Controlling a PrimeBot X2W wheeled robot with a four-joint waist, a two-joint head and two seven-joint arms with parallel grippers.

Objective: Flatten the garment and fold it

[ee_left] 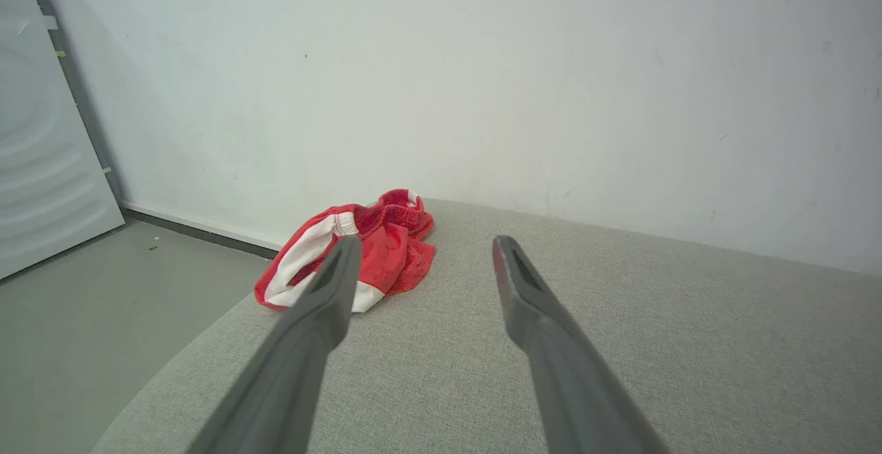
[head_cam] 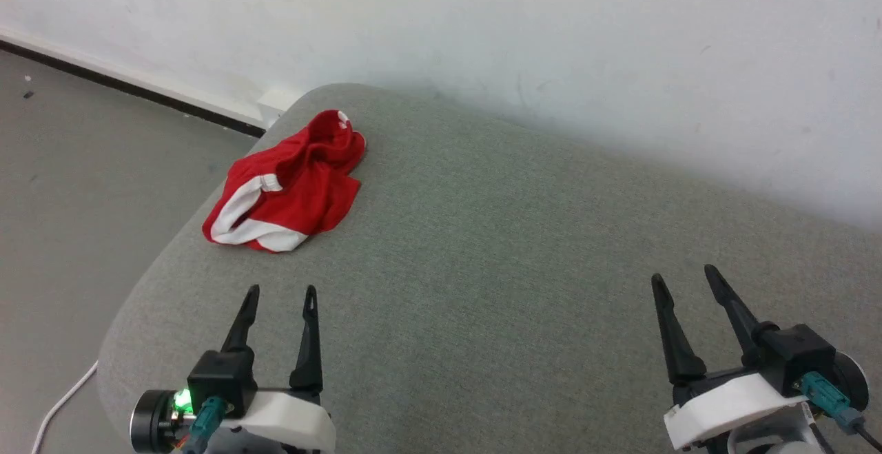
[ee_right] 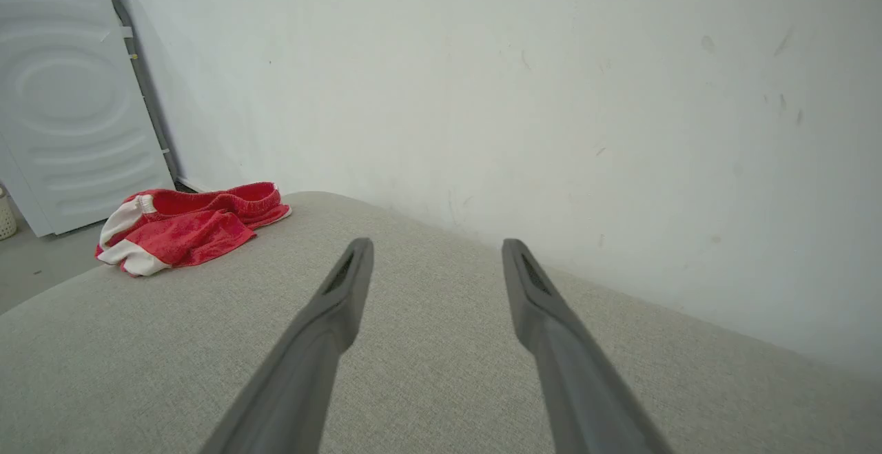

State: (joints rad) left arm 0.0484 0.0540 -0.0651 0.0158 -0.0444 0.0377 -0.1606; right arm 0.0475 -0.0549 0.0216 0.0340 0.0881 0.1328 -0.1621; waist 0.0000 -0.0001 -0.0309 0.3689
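Observation:
The red shorts (head_cam: pixel 289 182) lie crumpled in a heap near the far left edge of the grey padded surface (head_cam: pixel 496 247), white stripes showing along the near side; the lettering is hidden. In the left wrist view the shorts (ee_left: pixel 386 247) sit just beyond the left finger; in the right wrist view the shorts (ee_right: pixel 186 223) lie far off to the left. My left gripper (head_cam: pixel 282 292) hovers open a short way in front of the heap, nothing between its fingers. My right gripper (head_cam: pixel 682 276) is open too, far to the right over bare fabric.
A white wall (head_cam: pixel 551 40) runs close behind the padded surface. Grey floor (head_cam: pixel 83 164) drops away to the left, with a white cable (head_cam: pixel 58 399) near the corner. A white appliance stands by the wall at the far left.

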